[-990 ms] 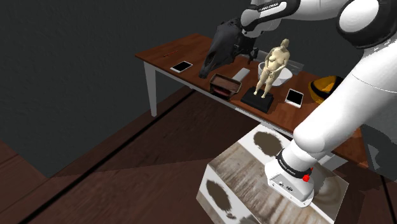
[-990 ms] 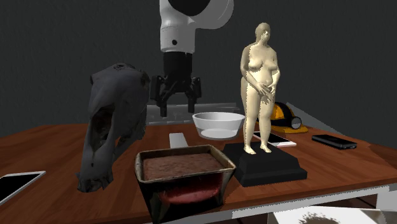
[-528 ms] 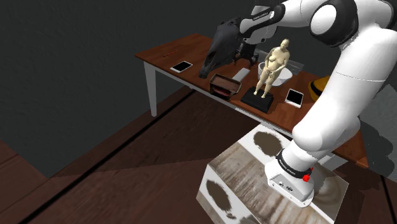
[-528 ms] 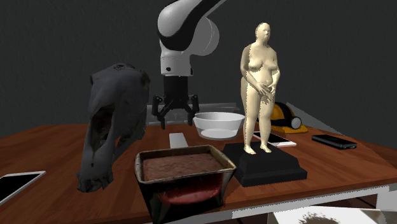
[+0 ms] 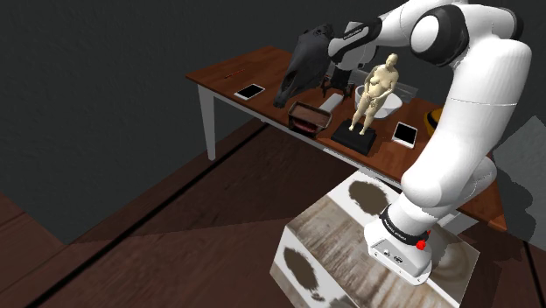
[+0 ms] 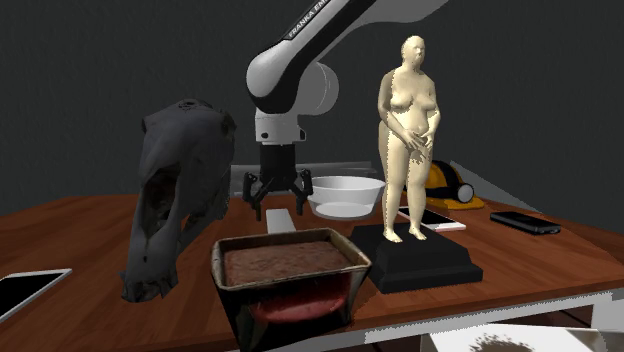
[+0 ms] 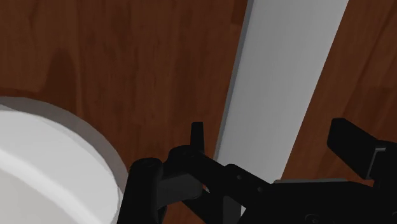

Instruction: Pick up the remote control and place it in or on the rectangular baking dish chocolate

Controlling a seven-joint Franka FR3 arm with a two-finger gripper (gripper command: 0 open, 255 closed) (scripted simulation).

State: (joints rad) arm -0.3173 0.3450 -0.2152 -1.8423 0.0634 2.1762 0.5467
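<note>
Dark-walled room, shoulder view: the brown tabletop carries the clutter; the arm reaches across it so that the claw hangs over the grey remote control, which lies flat just beside the brown baking dish, between a dark skull and a tan figurine.

Second exterior view: the claw points straight down, its fingers spread, tips low over the remote control behind the baking dish; a white bowl just beside it leaves little side room, which probably explains the vertical approach.

Wrist view: the claw stands apart, one finger outside each long edge of the remote control, so closing would pinch its narrow width; no contact is evident and nothing is held; the bowl lies near one finger.
</note>
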